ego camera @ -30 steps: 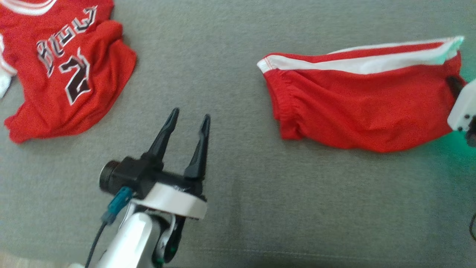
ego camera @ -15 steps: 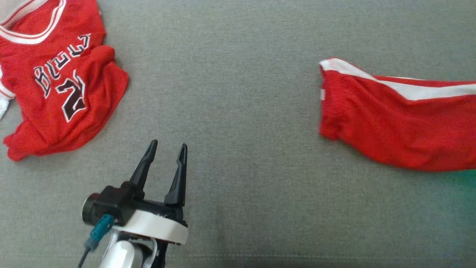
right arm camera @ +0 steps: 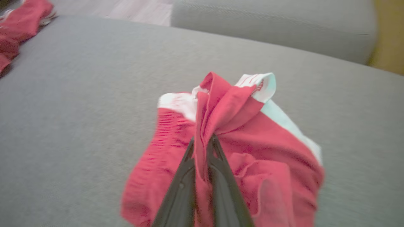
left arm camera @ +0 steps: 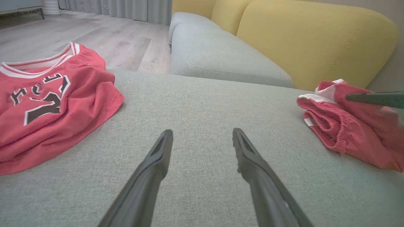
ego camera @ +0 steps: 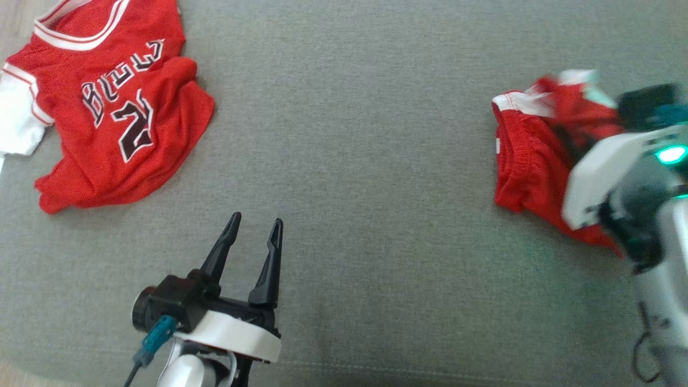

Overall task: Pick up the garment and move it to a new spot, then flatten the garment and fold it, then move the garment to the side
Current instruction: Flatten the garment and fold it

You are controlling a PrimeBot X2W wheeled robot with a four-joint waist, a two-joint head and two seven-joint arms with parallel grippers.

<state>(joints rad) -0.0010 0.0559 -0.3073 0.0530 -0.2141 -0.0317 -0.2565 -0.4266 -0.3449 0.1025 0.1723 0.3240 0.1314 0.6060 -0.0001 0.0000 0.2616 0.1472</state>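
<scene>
Nearest me, low on the left, the left gripper (ego camera: 256,217) hangs over bare grey cushion (ego camera: 365,161) with its two dark fingers spread and nothing between them. It looks parked there, out of the way and ready to help once the cloth needs smoothing.

Further in, over on the right, the right gripper (right arm camera: 203,140) is clenched on a raised pinch of the red shorts (ego camera: 524,161). The cloth stands up in a ridge between the closed fingers, and the rest slumps around them onto the cushion. My guess is that the piece is being folded, its other end brought over leftward toward the waistband, which is why it sits doubled up rather than flat.

The shorts lie at the right side of the cushion. Their elastic waistband faces left, toward the open middle, and the white side stripe is on the far edge. Doubled up like this, the visible part runs more near-to-far than left-to-right. The pale forearm covers the right end, so I cannot call the true long axis.

Far left, the red jersey (ego camera: 118,118) lies rumpled, well apart from the shorts, neckline pointing away. Beyond the cushion are a wooden floor (left arm camera: 94,41) and a yellow sofa (left arm camera: 309,37).
</scene>
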